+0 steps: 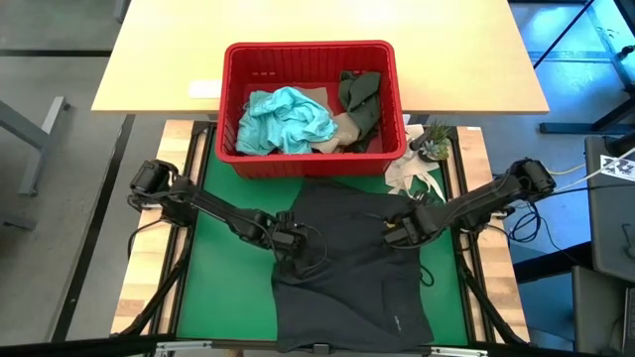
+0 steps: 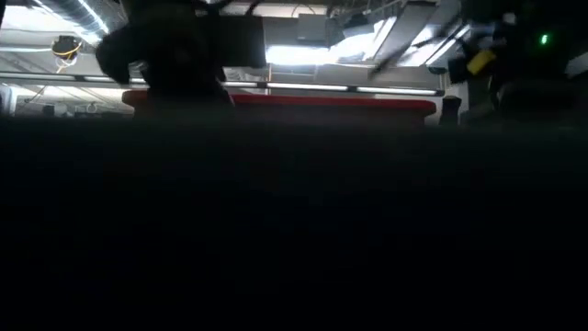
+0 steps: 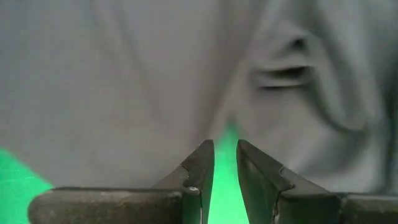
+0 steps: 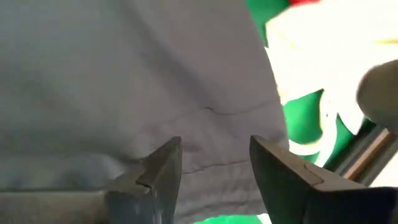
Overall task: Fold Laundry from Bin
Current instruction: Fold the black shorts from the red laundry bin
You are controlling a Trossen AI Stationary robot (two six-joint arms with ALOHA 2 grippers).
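**Dark cloth spread flat, grippers at its left side and upper right edge**

Green matting (image 1: 203, 248) covers the work table, and on it lies the dark grey garment (image 1: 347, 273), spread out just in front of the red bin (image 1: 230, 99) and running down to the near table edge. The bin, on the pale tabletop beyond, holds the rest of the laundry: a light teal garment (image 1: 286, 119), a dark olive one (image 1: 359, 94) and a beige-tan piece (image 1: 342, 129) between them.

The left gripper (image 1: 288, 238) sits low over the garment's left side; its wrist view shows the fingers (image 3: 200, 168) set close together with a narrow slit of green between them and nothing pinched. The right gripper (image 1: 397, 230) is at the upper right edge, jaws standing apart over the hem, holding nothing.

The cloth looks light, limp and thin, already wrinkling in soft ridges, so it will likely sag and drag rather than keep a crease. The sensible holds are the two upper corners or the side hems, pinched right at the edge where a finger can slip under against the mat.

A white cloth bag (image 1: 407, 174) and small plant (image 1: 433, 141) lie by the bin's right corner.
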